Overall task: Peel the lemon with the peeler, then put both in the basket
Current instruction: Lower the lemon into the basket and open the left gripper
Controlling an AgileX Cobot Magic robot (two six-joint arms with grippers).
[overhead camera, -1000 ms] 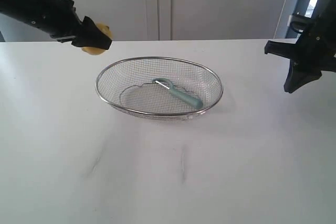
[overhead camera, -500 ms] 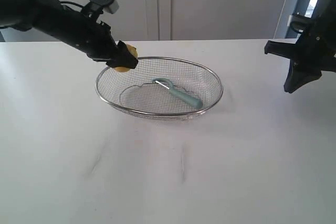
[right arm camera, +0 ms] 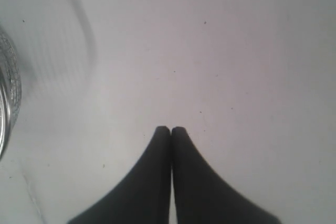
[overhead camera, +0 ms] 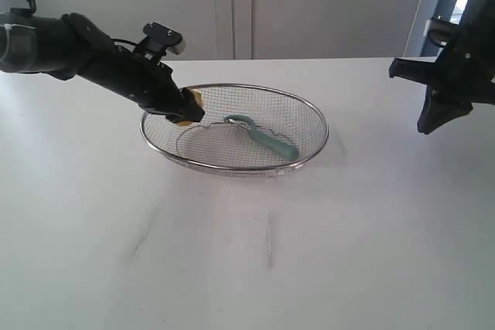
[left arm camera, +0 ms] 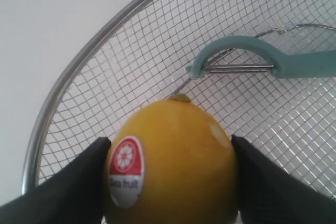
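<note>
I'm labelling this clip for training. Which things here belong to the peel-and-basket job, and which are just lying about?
Part of the job:
lemon, gripped by the left end effector at the edge of the basket
peeler, lying in the basket

Just there:
table
right end effector, shut and empty, off to the side

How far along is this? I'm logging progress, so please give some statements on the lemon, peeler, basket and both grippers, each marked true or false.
1. The left gripper holds the lemon. True.
2. The peeler lies outside the basket. False: it lies inside the basket.
3. The right gripper is shut and empty. True.
4. The lemon lies loose on the basket's mesh. False: it is clamped between the left gripper's fingers, near the rim.
5. The lemon bears a red sticker. True.
</note>
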